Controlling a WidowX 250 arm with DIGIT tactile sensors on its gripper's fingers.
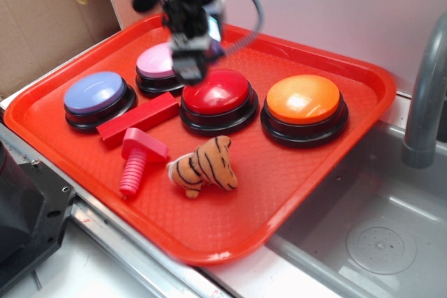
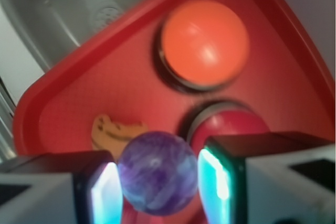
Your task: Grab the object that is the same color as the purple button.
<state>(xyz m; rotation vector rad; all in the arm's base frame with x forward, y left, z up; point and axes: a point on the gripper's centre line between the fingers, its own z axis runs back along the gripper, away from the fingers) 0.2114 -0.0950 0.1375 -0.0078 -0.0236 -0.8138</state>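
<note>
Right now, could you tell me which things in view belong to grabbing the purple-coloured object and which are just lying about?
Belongs to the job:
- purple ball, between the fingers of the gripper
- purple button, the colour reference

Just lying about:
- pink button
- red button
- orange button
- red block
- pink bolt
- plush tiger
- red tray

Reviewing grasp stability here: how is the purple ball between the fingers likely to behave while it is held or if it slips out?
The purple ball is round and glossy, so it would probably roll across the tray if released. The gripper fingers flank its widest part, likely a narrow contact, so it may squirt out. It looks small, probably light.
</note>
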